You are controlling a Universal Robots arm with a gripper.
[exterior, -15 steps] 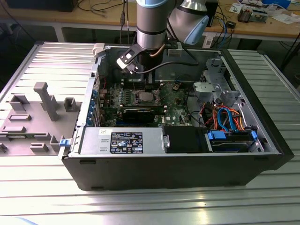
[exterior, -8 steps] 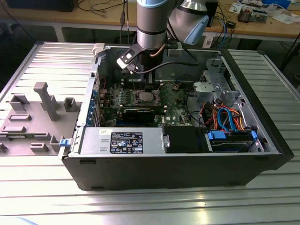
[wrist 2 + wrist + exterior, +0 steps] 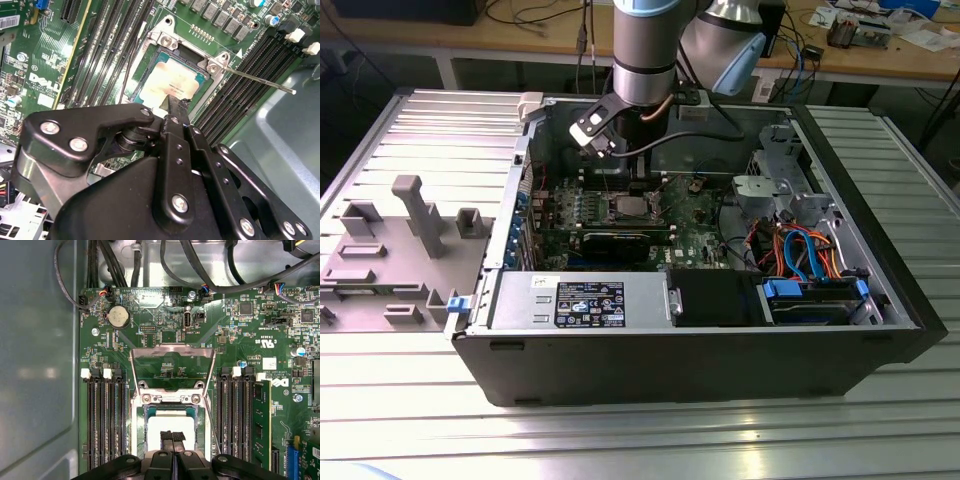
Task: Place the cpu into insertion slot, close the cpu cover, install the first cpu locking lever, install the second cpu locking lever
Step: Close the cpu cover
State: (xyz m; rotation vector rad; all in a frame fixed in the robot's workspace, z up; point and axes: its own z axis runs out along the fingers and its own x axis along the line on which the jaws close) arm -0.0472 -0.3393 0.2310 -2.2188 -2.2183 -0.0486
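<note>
Beneath closed pincer [image 3: 172,436]: cpu [image 3: 170,420] in insertion slot [image 3: 194,54].

A ribbed, silver metal worktop [image 3: 620,440] carries everything here. An open black computer case [image 3: 720,350] lies on its side across the middle. Just beside it, toward the exterior view's left, sits a grey fixture plate [image 3: 420,270] with upright blocks [image 3: 412,205].

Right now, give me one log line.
cpu in slot | cover open | lever free | pincer shut, tips at cpu
</note>
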